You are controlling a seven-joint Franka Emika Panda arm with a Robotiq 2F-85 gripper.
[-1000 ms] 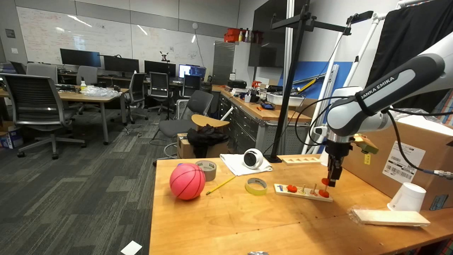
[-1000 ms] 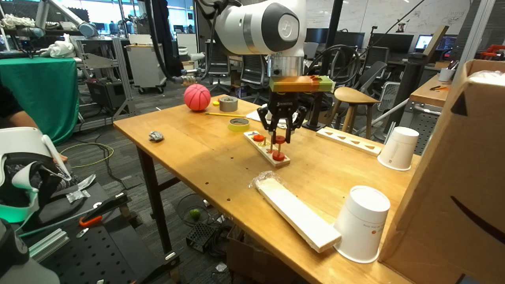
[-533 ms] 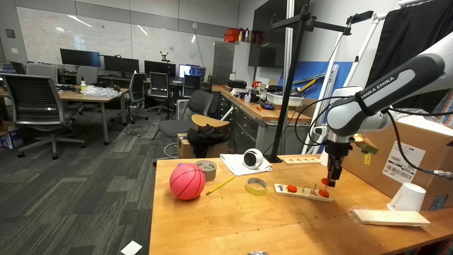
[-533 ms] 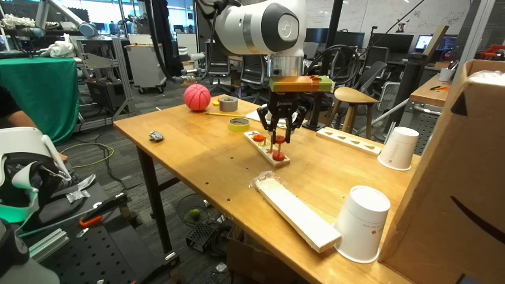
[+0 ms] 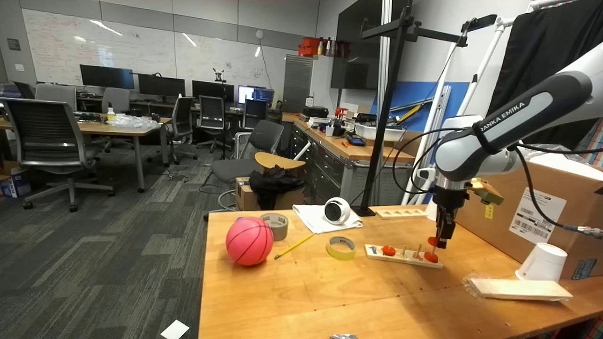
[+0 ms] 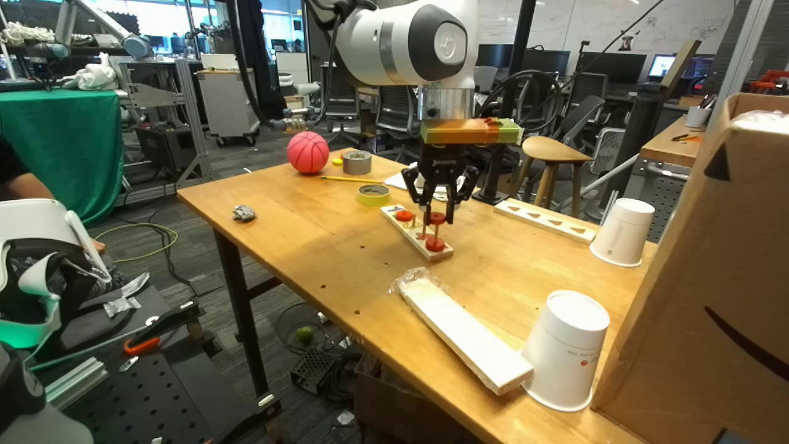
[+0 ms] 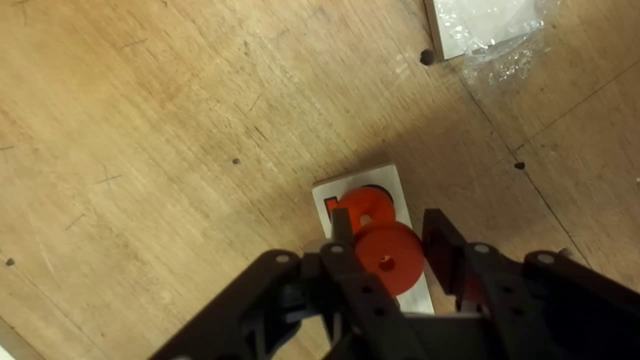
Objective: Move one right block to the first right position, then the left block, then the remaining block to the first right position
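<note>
A red disc (image 7: pixel 395 248), held between the jaws, is at the tip of the right-end peg (image 6: pixel 436 232) on the pegboard (image 5: pixel 409 261); whether threaded is unclear. A second red disc (image 5: pixel 431 258) surrounds that peg's foot; a third disc (image 5: pixel 388 251) lies farther left. On the table (image 5: pixel 282 301), a pink ball (image 5: pixel 249 241) rests left.

Glare leaves 3 white streaks on the whiteboard (image 5: pixel 141 59) as a soft shadow falls toward a long edge of the table (image 6: pixel 286 206); close up, the upper red block (image 7: pixel 400 277) appears slightly blurred.
</note>
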